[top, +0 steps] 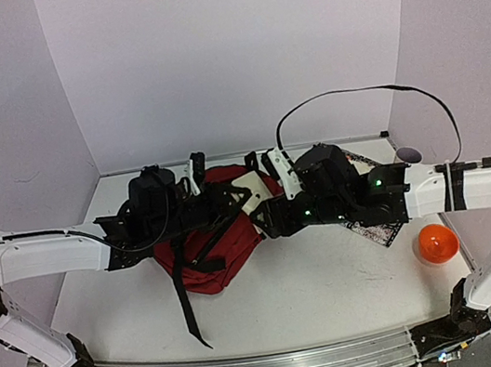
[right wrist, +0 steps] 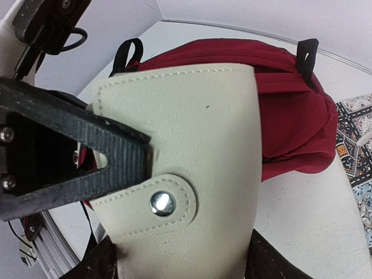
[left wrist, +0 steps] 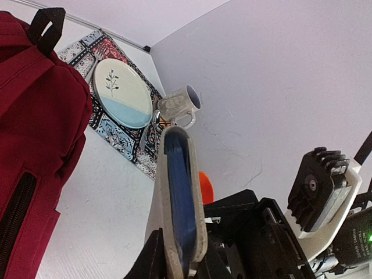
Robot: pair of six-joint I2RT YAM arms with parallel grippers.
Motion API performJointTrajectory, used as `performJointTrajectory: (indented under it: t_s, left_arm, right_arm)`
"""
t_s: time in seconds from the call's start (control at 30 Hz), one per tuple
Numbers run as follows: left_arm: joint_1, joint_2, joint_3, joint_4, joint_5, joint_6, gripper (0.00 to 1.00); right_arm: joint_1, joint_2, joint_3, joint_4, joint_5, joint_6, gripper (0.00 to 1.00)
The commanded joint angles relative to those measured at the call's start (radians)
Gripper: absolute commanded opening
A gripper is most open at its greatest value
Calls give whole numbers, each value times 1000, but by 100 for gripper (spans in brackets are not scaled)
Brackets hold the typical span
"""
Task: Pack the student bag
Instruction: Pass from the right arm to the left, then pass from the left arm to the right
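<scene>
The left gripper [left wrist: 177,258] pinches the pouch [right wrist: 186,145] flat, the right gripper [right wrist: 186,264] clamps its 2 edges, above the bag [top: 223,244] lying mid-table; a mistimed release or tug could drop it beside the bag

The white bench [top: 339,290] carries the dark red student bag [top: 223,244] just left of centre, a patterned mat [top: 381,233] at 2 o'clock, and an orange object [top: 436,244] at 3 o'clock.
</scene>
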Motion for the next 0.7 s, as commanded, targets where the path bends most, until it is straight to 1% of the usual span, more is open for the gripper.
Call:
performJointTrajectory:
  t_s: [0.0,0.07,0.1,0.2,0.3,0.4,0.47,0.67]
  left_arm:
    - [-4,-5,5,63,3,-4,9]
    - [-3,-18,-8,64,-7,3,1]
    - [-1,-27,-14,64,-12,9,0]
    - [10,-49,-38,64,-9,36,0]
    - [33,-73,-54,62,41,79,0]
    - [61,-103,-73,62,101,123,0]
    - [83,-122,-85,61,147,152,0]
    - [137,-147,-107,59,332,220,0]
  right_arm:
    - [10,13,20,67,-3,-26,71]
    - [10,12,15,67,-8,-34,76]
    - [9,8,12,67,-11,-40,80]
    - [8,-11,4,66,-29,-60,89]
    - [-6,-37,-9,63,-80,-84,97]
    - [-54,-66,-29,65,-189,-94,98]
    - [-98,-84,-42,71,-310,-97,98]
    - [-201,-111,-72,145,-600,-80,97]
